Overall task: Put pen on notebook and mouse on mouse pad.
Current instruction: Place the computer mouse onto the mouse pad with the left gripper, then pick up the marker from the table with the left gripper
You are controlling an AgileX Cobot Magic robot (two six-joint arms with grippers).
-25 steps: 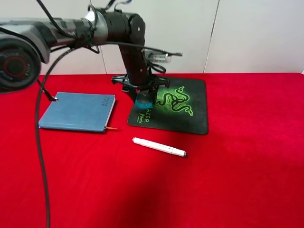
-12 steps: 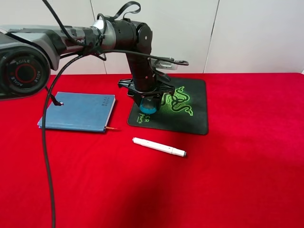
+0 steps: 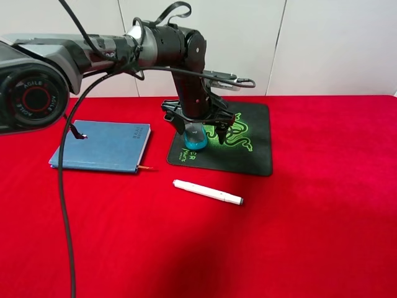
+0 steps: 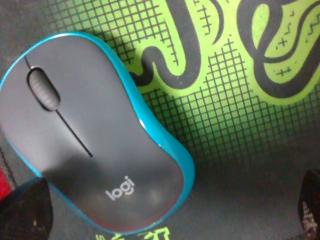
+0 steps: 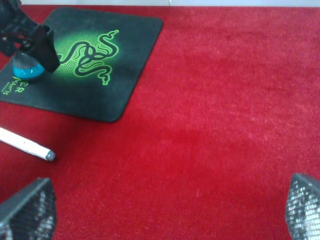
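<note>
The slim white capped pen [image 3: 208,192] lies on the red tablecloth [image 3: 298,236], just in front of the black square mouse pad with green snake logo [image 3: 251,156] and apart from the blue-grey hardcover notebook [image 3: 102,146]. The right gripper [image 5: 167,210] hangs over the cloth, jaws spread. The grey-and-teal oval mouse [image 3: 196,141] rests on the pad. The left gripper [image 3: 201,131] straddles it, jaws apart.

Exterior view: bright, even light from above, sharp throughout; thin soft shadow beneath the pen [image 3: 208,192]. Left wrist view: dimmer, mouse [image 4: 95,135] sharp with faint sheen, lower corners dark and blurred. Right wrist view: slightly soft, red surface [image 5: 225,100] oversaturated, lower corners unfocused.
</note>
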